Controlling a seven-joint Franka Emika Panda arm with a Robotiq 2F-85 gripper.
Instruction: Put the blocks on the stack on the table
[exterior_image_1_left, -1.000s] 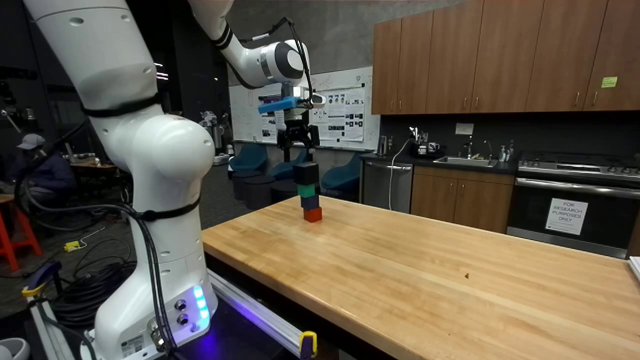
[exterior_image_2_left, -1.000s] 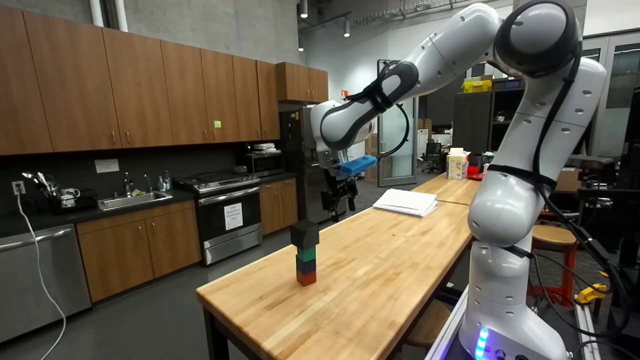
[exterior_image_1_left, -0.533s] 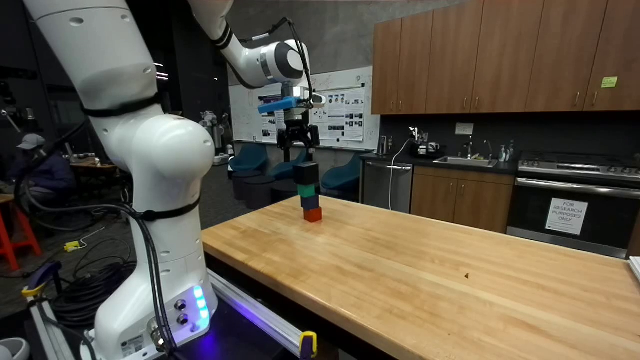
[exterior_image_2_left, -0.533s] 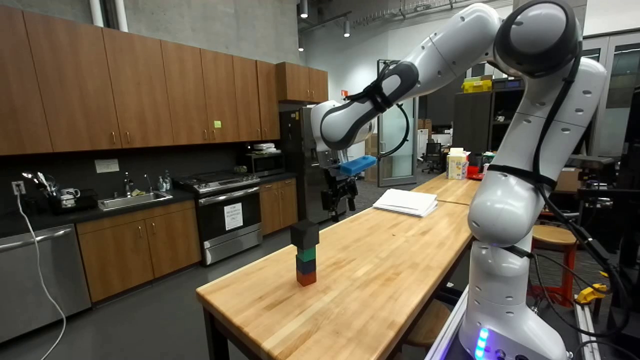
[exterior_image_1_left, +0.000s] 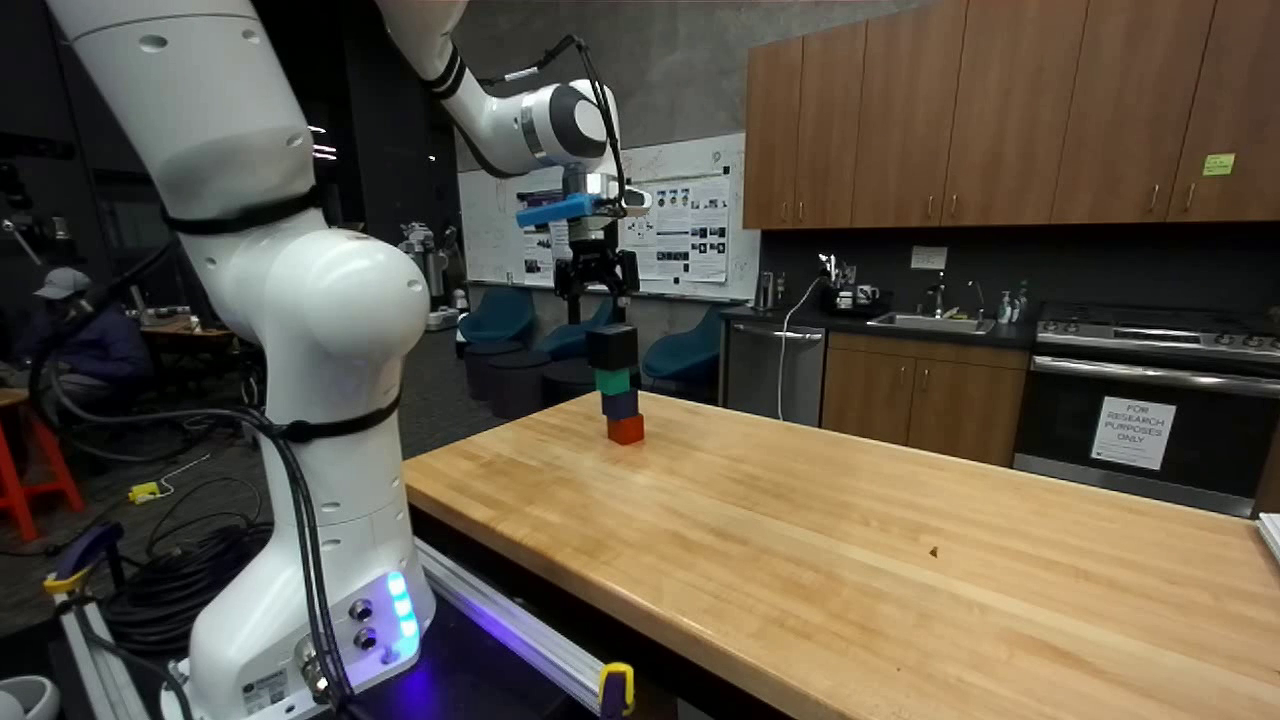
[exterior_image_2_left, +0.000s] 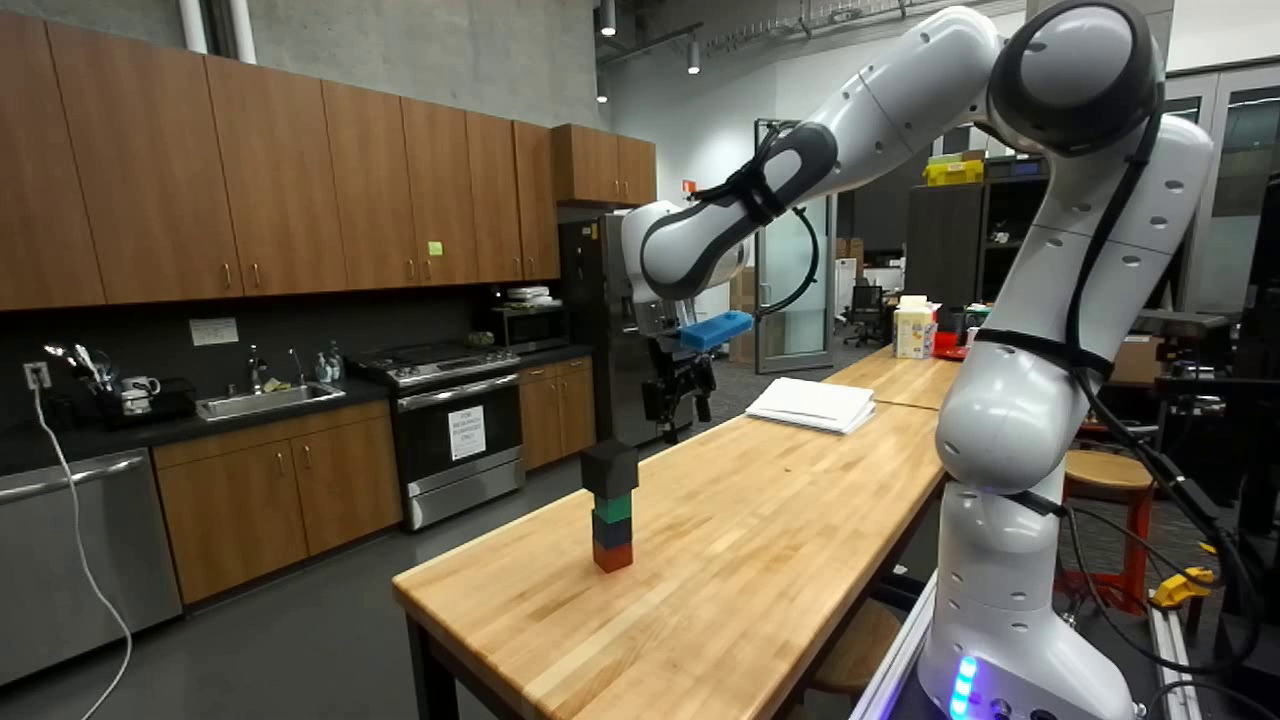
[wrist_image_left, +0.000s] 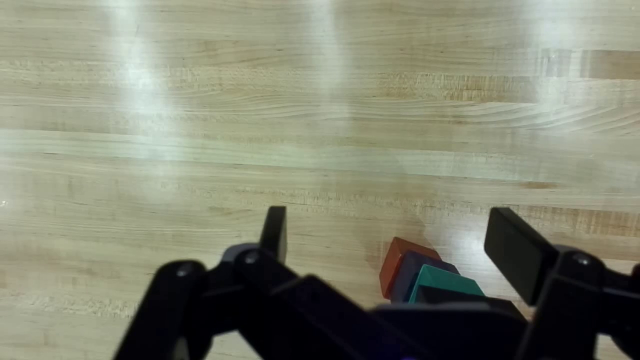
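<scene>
The stack stands upright on the light wooden table (exterior_image_1_left: 800, 560), near its end. From the bottom it has a red block (exterior_image_2_left: 613, 557), a dark blue block (exterior_image_2_left: 612, 531), a teal-green block (exterior_image_2_left: 613, 508) and a larger-looking black block (exterior_image_2_left: 610, 470). The layers are slightly offset in an exterior view, where the black block (exterior_image_1_left: 612, 347) tops the column. My gripper (exterior_image_1_left: 597, 300) is open and empty, higher than the stack and apart from it; it also shows in an exterior view (exterior_image_2_left: 687, 420). In the wrist view the black block (wrist_image_left: 470, 297) is partly hidden by my gripper (wrist_image_left: 387, 240).
A pile of white papers (exterior_image_2_left: 812, 404) lies farther along the table, with a carton (exterior_image_2_left: 914, 327) beyond it. A tiny brown speck (exterior_image_1_left: 934, 552) lies on the tabletop. Kitchen cabinets and counter stand beyond the table. The stack is close to the table's edges.
</scene>
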